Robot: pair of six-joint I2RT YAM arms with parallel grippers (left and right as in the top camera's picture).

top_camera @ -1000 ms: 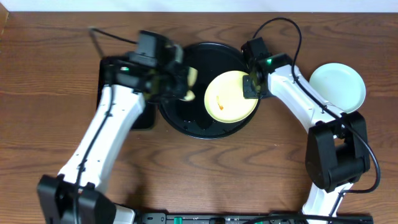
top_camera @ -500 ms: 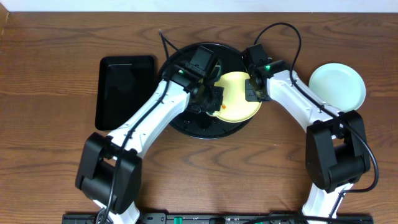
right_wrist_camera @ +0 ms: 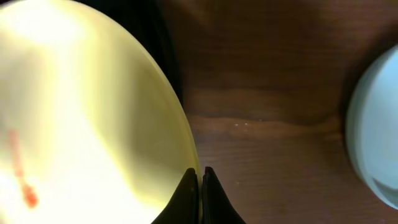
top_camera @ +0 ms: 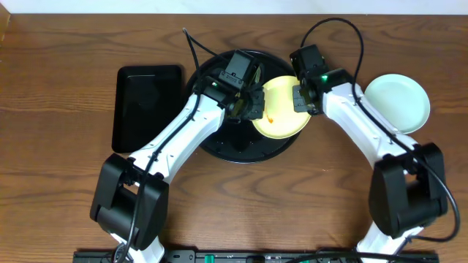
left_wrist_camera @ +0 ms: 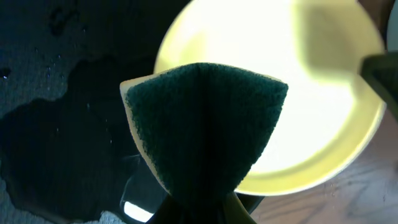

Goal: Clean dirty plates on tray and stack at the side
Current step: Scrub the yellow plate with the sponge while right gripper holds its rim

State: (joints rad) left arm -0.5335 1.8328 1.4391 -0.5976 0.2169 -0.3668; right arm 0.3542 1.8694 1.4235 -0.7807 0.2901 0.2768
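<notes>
You have a dark green scouring sponge (left_wrist_camera: 205, 130) with pale yellow backing in the left gripper (top_camera: 252, 108), an orange-smeared pale yellow round plastic plate (top_camera: 285, 120) right of it, and a glossy black round tray (top_camera: 241, 150) beneath.

My left arm (top_camera: 175, 139) stretches forward from near table edge, wrist bent inward. Left gripper (top_camera: 252, 104) clamped on folded sponge (left_wrist_camera: 205, 124), pointing down. My right arm (top_camera: 365, 131) reaches forward, forearm angled toward centre. Right gripper (top_camera: 298, 102) pinched on rim of yellow plate (right_wrist_camera: 81, 124), fingertips (right_wrist_camera: 188, 190) pressed together. Grippers near each other, not touching.
</notes>
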